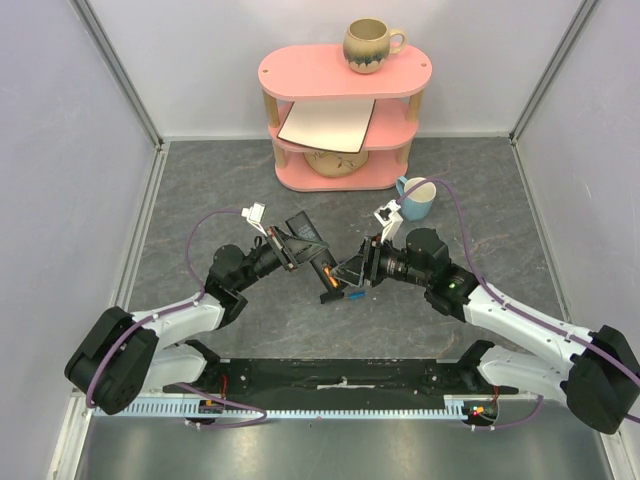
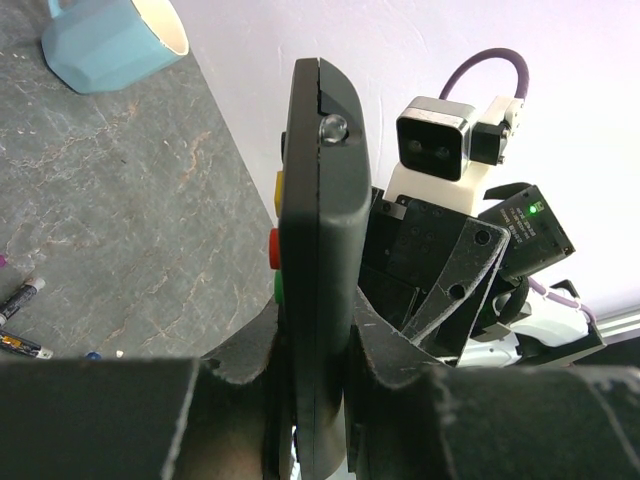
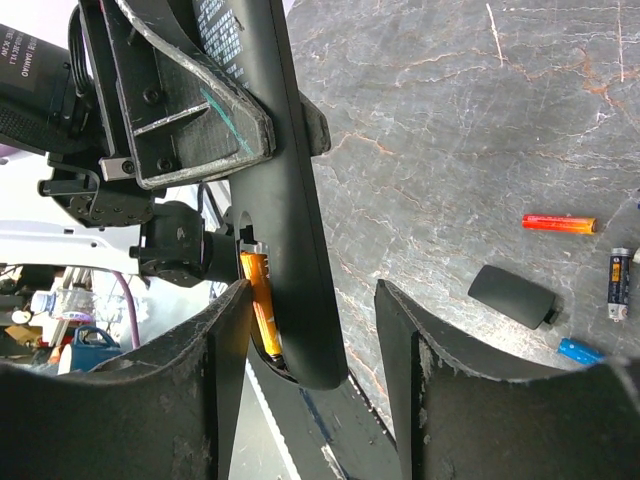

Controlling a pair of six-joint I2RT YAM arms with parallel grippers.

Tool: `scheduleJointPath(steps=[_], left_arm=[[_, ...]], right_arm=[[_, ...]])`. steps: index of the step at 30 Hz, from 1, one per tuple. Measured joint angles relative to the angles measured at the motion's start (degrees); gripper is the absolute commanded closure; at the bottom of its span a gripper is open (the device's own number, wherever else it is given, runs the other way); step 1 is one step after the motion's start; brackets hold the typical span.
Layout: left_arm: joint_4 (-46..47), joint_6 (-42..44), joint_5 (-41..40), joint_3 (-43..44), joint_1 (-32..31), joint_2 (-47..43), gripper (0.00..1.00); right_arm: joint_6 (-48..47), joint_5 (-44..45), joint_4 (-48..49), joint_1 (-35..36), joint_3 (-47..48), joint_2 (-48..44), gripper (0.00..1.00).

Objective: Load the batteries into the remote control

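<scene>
Viewing all three cameras, mid-task.

- My left hand (image 2: 316,385) is clamped on the remote control (image 2: 320,200), gripping it by its front and back faces. The remote is lifted off the counter (image 1: 480,200) and sits between the two arms. Coloured buttons show along one face in the left wrist view.
- My right hand (image 3: 310,340) is part-open, one finger on each side of the remote's lower end. One finger (image 3: 400,380) stands clear of the remote's edge, so it is not gripping.
- The battery bay (image 3: 262,330) on the back of the remote is uncovered. One orange battery (image 3: 255,295) lies in it lengthwise. I cannot tell whether a second cell is in there.
- Loose on the counter, near each other but apart:
  - red-orange battery (image 3: 558,223)
  - dark battery (image 3: 620,283)
  - blue battery (image 3: 580,350)
  - black cover (image 3: 512,295), just beside the blue battery
- The blue mug (image 1: 415,198) stands upright on the counter beyond my right hand. Its white inside shows.
- The pink shelf (image 1: 300,70) is at the back.
  - Top: brown mug (image 1: 370,45).
  - Middle tier: a pale flat board (image 1: 325,125).
  - Bottom tier: a bowl (image 1: 335,162).
  - I cannot see what the mug or the bowl contains.
</scene>
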Motion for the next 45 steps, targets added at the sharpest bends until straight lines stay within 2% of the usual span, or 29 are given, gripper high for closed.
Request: scheduleJointPath(steps=[21,23,24,27,32,38,40,45], left_arm=[[-4.1,0.0,-0.5,0.6,0.2,-1.5,0.98],[-4.8,0.0,-0.6,0.8,0.2,-2.0,0.98],[-5.0,0.0,-0.6,0.8,0.2,-2.3,0.98],[-5.3,0.2,-0.7,0.8,0.2,-3.1,0.98],[-5.3,0.4,-1.2,0.8,0.2,-4.7,0.98],[-5.2,0.8,-2.1,-0.8,0.2,-5.9,0.98],[-5.7,1.1,-2.3,-1.9,0.2,-6.8,0.98],[-9.7,2.1,-3.7,-5.1,0.2,-12.9,0.98]], right_arm=[[0.0,0.7,0.3,0.9,0.3,1.4,0.48],[0.0,0.7,0.5,0.9,0.4,1.5,0.40],[0.0,0.7,0.6,0.9,0.4,1.5,0.29],[0.3,1.0,0.3,0.9,0.4,1.5,0.13],[0.9,2.8,-2.2,0.8,1.5,0.6,0.02],[0.0,4.9,-7.0,-1.1,5.8,-3.3,0.02],[-1.7,7.1,-9.0,-2.0,7.3,-5.3,0.06],[-8.1,14.0,-14.4,-2.8,8.2,-4.4,0.24]])
